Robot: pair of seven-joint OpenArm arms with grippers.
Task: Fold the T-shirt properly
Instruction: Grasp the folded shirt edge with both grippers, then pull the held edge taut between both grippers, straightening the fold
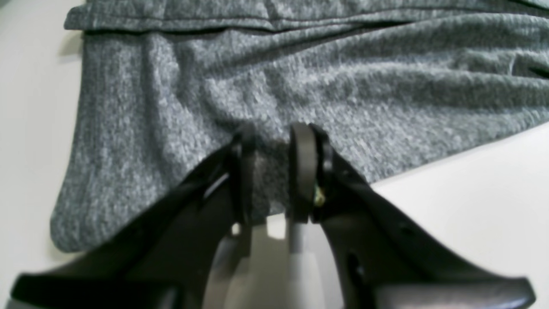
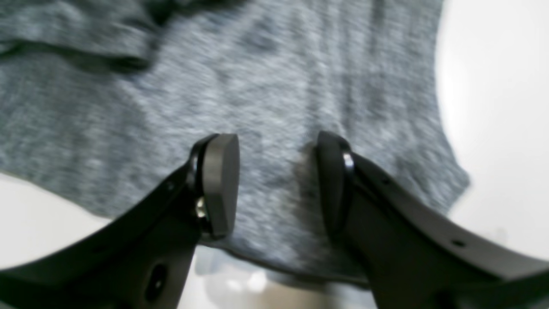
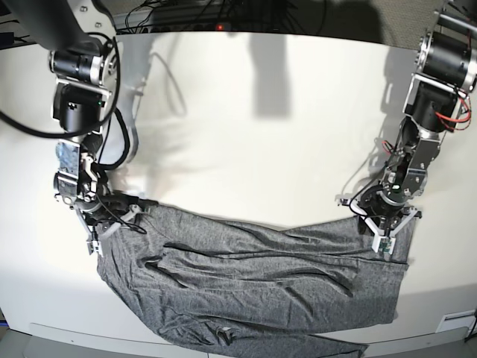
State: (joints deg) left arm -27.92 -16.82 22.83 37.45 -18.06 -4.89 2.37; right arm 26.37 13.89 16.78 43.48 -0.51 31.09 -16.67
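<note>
the t-shirt (image 3: pixel 253 287) lies spread and wrinkled across the front half of the white table (image 3: pixel 261 112), its lower hem running to the table's front edge; the back half of the table is bare; base view alone shows the whole garment, with long creases across its middle and a bunched fold near the front edge; it also shows both arms reaching down from the table's back corners to the shirt's two upper corners; left gripper (image 1: pixel 274 141) in its wrist view has its jaws part open over grey fabric at the shirt's edge, cloth lying flat between the pads, so it is not yet gripping the t-shirt; that view also shows a folded hem band along the top of the picture, also seen in base view; right gripper (image 2: pixel 276 180) in its wrist view has jaws set wide apart, fabric lying flat under and between them, no pinch visible; blurred, so contact of the tips with the cloth cannot be told; in base view both grippers are too small to judge.
</note>
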